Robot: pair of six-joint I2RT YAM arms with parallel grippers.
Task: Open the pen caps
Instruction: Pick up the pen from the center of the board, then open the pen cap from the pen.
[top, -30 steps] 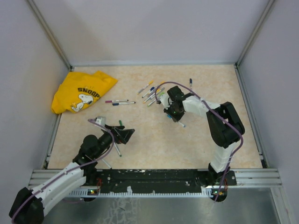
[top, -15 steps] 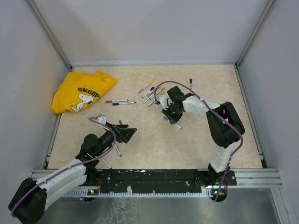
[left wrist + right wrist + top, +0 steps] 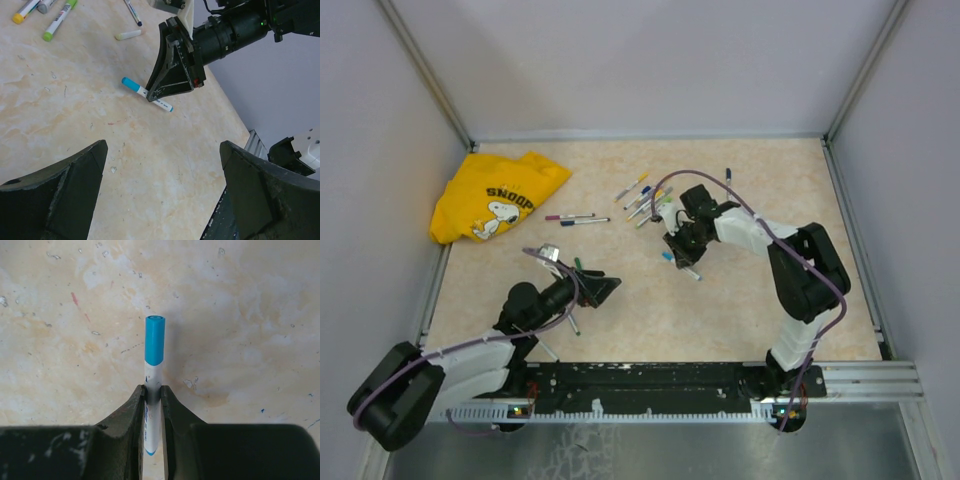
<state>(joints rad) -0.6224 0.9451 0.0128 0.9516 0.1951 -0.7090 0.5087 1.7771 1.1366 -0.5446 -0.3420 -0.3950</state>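
Both arms have closed in on each other over the last second: the right arm [image 3: 800,270] has carried its pen leftward toward the middle of the tabletop [image 3: 650,320], and the left arm [image 3: 470,360] has swung its wrist rightward to meet it.

A yellow shirt [image 3: 495,200] lies bunched in the far left corner. A loose bunch of pens [image 3: 645,198] lies near the middle of the far edge, with two more pens [image 3: 578,218] side by side between it and the shirt. All of these appear capped.

The right jaws stand narrow, pinched on the white barrel of one pen [image 3: 162,105], about mid-tabletop. Its blue cap [image 3: 154,340] sticks out free beyond the fingertips, pointing toward the left arm. Whether the pen rests on the surface or hangs just above it, I cannot tell. The left jaws stand wide apart with nothing between them, well short of the pen and facing it.

The step in hand looks like presenting the capped end for the other arm to take. The next move calls for the left jaws to come in around the blue cap alone, clear of the barrel, and close. Then they should pull straight along the pen's length while the right jaws hold firm.
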